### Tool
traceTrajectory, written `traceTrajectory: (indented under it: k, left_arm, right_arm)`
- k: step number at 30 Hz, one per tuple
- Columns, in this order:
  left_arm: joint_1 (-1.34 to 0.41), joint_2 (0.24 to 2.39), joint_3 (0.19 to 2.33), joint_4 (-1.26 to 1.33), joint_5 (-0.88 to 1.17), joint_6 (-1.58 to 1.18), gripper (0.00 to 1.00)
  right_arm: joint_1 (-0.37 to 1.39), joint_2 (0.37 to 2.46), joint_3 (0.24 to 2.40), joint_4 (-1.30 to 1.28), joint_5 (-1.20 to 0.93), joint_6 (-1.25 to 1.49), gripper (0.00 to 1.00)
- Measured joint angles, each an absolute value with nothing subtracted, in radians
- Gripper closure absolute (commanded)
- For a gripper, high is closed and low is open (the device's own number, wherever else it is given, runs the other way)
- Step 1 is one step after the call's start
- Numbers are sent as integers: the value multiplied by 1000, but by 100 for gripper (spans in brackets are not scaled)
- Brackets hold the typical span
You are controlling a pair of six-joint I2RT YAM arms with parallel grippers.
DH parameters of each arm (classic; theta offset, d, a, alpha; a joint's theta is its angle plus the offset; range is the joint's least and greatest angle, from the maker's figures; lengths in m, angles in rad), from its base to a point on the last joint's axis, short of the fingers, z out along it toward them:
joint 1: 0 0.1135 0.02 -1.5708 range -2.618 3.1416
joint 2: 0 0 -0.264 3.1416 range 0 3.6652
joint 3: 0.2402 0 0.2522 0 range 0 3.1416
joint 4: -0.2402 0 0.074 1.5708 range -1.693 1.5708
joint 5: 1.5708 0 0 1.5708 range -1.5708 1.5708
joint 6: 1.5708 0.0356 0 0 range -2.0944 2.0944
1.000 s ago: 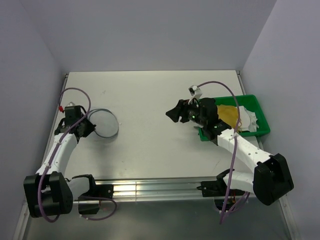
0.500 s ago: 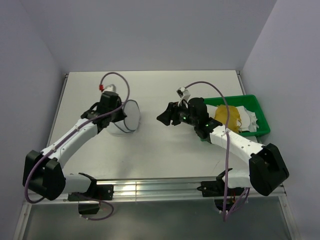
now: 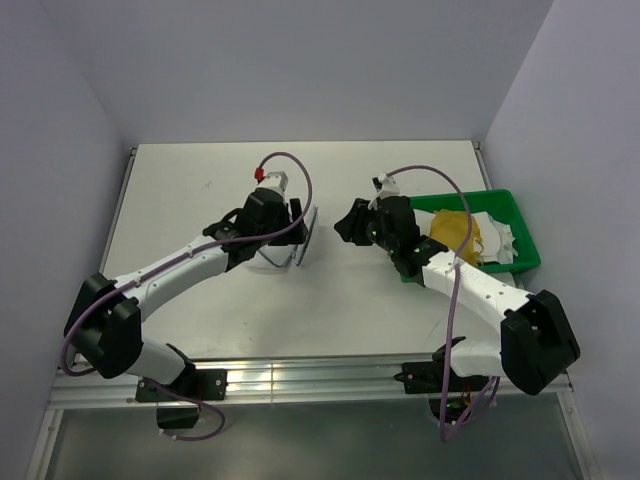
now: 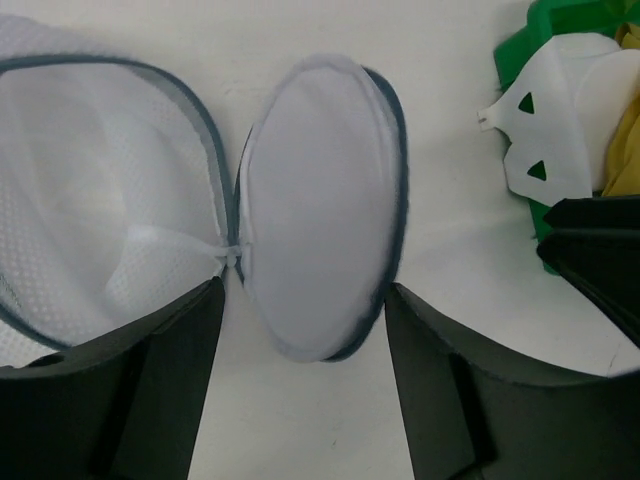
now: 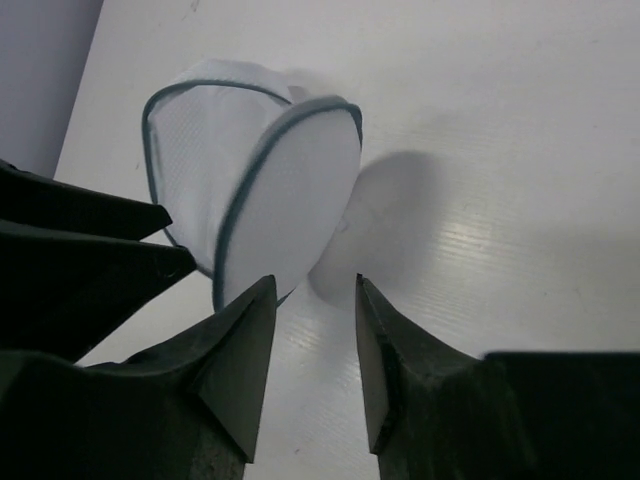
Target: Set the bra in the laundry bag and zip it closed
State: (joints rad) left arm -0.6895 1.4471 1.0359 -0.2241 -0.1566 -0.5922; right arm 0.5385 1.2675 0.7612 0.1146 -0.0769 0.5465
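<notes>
The laundry bag (image 3: 278,252) lies unzipped mid-table, a white mesh drum with grey-blue rims. Its round lid (image 4: 322,200) stands up on edge, hinged to the body (image 4: 100,210). My left gripper (image 4: 302,305) is open right at the bag, its fingers either side of the lid's lower edge without touching it. My right gripper (image 5: 315,285) hovers just right of the bag, open and narrower, with nothing between its fingers. From above, the left gripper (image 3: 292,238) and right gripper (image 3: 347,222) face each other across the lid. The yellow bra (image 3: 455,230) lies in the green tray (image 3: 500,198).
The green tray sits at the right edge of the table, behind my right arm, and also holds a white piece (image 4: 560,130) with triangular cut-outs. Walls close the table on the left, back and right.
My left arm swept from the table's left side to the middle, bringing the bag along, then opened its jaws off it. The right gripper's jaws have narrowed and it shifted slightly.
</notes>
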Motion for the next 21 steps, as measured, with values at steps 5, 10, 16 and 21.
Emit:
traceTrajectory:
  k: [5, 10, 16, 21]
  left_arm:
    - [-692, 1452, 1058, -208, -178, -587, 31]
    - [-637, 1407, 1039, -216, -228, -598, 31]
    - [-474, 1371, 965, -235, -301, -646, 30]
    - [-462, 1416, 920, -236, -342, -678, 34]
  right_arm:
    - [538, 1265, 760, 81, -25, 558, 28]
    - [538, 1258, 759, 74, -1, 556, 21]
    - [538, 1340, 760, 73, 20, 561, 33]
    - [535, 1440, 760, 57, 58, 566, 38]
